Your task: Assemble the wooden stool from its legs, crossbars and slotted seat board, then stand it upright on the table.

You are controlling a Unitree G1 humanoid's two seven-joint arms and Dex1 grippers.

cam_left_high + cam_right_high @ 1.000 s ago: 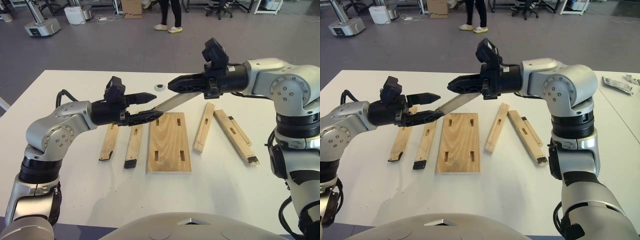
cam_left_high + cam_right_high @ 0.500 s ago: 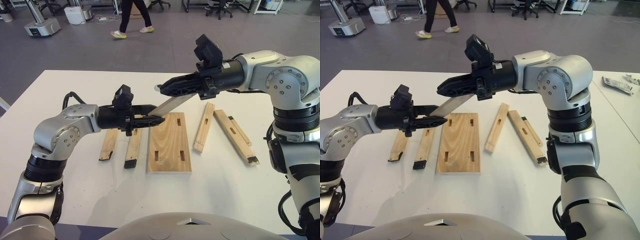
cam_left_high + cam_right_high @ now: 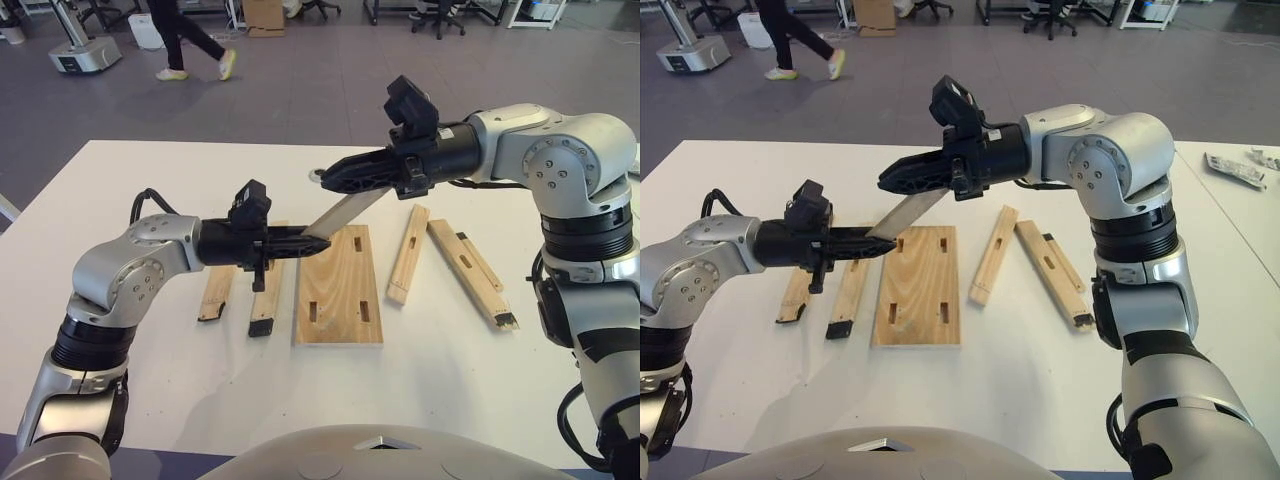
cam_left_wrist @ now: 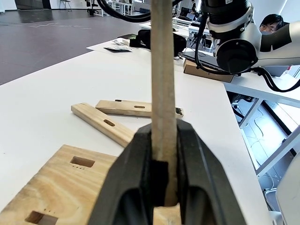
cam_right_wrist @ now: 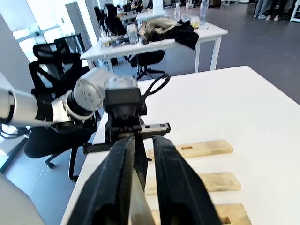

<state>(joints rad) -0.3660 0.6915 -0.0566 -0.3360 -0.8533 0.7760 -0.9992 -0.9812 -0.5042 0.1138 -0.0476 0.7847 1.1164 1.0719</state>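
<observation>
While each gripper is clamped on one end of it, a pale wooden bar (image 3: 341, 209) hangs slanted in the air over the far end of the seat board (image 3: 338, 290). The left gripper (image 3: 312, 240) is shut on the bar's lower end, and in the left wrist view the bar (image 4: 163, 89) stands pinched between two dark fingers (image 4: 133, 178). The right gripper (image 3: 326, 180) is closed on the upper end, higher and farther out over the worktop (image 3: 150, 380).

The seat board lies flat in the middle of the worktop, light plywood with rectangular slots cut through it. To its left lie two short wooden pieces (image 3: 266, 292) side by side, their near ends dark. To its right lies a slotted piece (image 3: 408, 253), then two longer slotted pieces (image 3: 463, 258) lying close together, angled away from the board.
</observation>
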